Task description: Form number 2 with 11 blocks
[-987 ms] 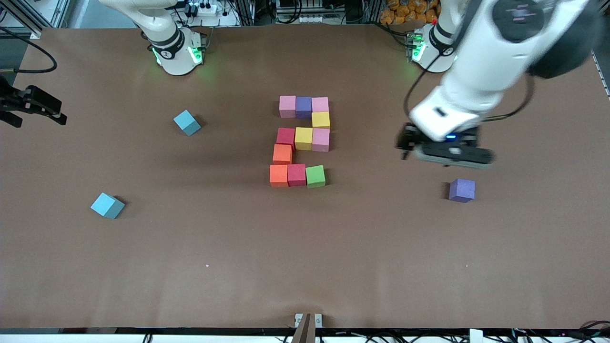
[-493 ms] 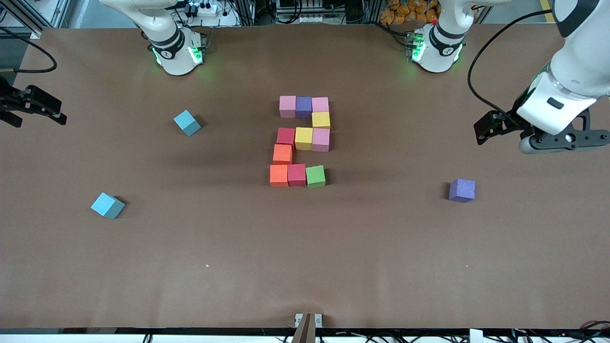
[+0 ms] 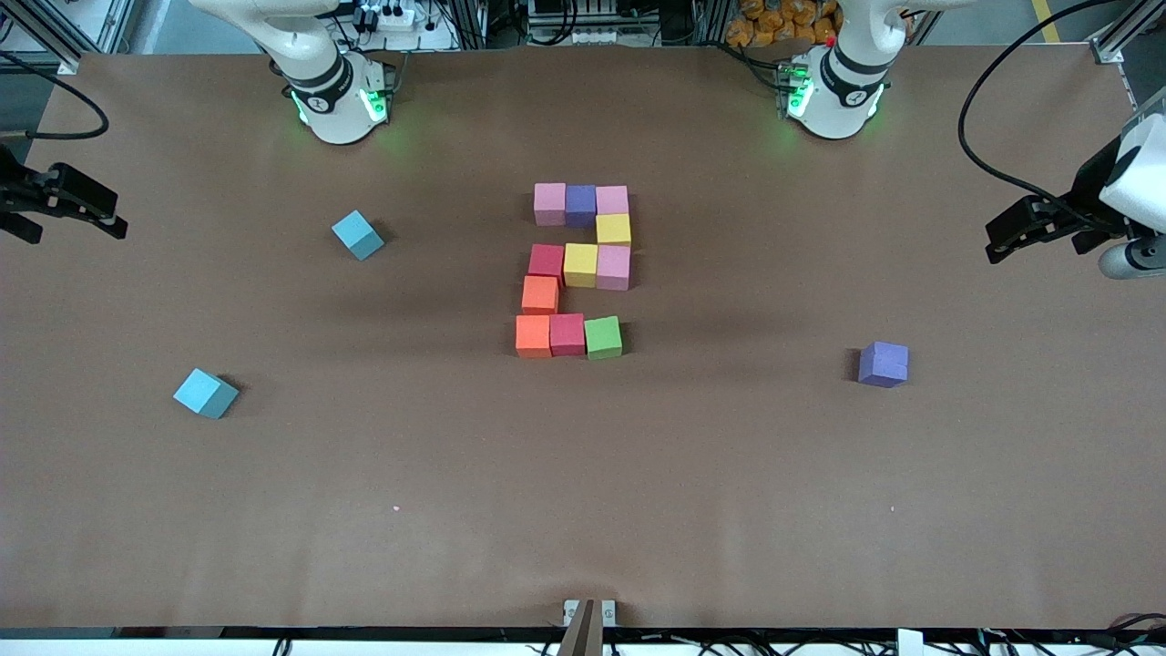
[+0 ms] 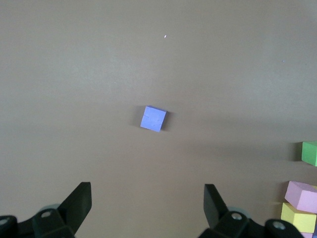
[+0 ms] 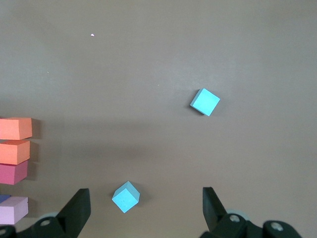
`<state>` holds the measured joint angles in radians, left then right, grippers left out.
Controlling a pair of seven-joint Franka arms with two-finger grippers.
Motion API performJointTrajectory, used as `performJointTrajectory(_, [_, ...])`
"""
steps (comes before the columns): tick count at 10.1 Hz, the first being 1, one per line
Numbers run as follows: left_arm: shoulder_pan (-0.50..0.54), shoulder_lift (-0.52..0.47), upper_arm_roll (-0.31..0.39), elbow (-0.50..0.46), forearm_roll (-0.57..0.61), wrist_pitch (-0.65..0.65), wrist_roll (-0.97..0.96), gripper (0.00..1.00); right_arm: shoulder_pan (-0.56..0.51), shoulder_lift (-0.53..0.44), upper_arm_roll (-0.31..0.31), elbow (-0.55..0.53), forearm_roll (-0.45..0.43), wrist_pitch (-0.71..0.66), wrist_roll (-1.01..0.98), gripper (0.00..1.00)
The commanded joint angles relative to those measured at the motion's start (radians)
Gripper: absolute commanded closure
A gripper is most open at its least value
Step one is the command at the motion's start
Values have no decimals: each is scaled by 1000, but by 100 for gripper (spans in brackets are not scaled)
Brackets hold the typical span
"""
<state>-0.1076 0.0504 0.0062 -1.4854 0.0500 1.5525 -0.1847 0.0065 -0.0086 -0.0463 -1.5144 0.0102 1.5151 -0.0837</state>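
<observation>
The number 2 [image 3: 580, 265] lies at the table's middle, made of touching blocks: pink, purple, pink; yellow; red, yellow, pink; orange; then orange, red, green [image 3: 603, 337]. Its edge shows in both wrist views: green [image 4: 309, 152], orange [image 5: 16, 128]. My left gripper [image 3: 1011, 235] hangs open and empty over the left arm's end of the table; its own view shows it as well [image 4: 147, 203]. My right gripper [image 3: 100, 211] waits open and empty over the right arm's end, seen also in its own view [image 5: 146, 206].
A loose purple cube [image 3: 882, 364] sits apart toward the left arm's end, also in the left wrist view [image 4: 153, 118]. Two teal-blue cubes [image 3: 357, 234] [image 3: 205, 393] lie toward the right arm's end, both in the right wrist view [image 5: 205, 101] [image 5: 125, 196].
My left arm has swung away from above the loose purple cube, out to the left arm's end of the table. The blocks and the right arm have not moved.
</observation>
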Motion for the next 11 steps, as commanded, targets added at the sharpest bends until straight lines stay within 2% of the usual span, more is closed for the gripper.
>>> performJointTrajectory(1, [-4,-12,-8,-2,16,-14,11,0,-16,-1,13,10,-3,-13,8,0])
performJointTrajectory(7, [-24,-1,-49,-29,-10,57,57,0,-17,-2,13,10,-3,-23,8,0])
performJointTrajectory(9, [-3,14,-32,-19,-79,58,176,0,-17,-2,13,10,-3,-23,8,0])
performJointTrajectory(11, [14,17,-32,-19,-73,58,185,0,-17,-2,13,10,-4,-23,8,0])
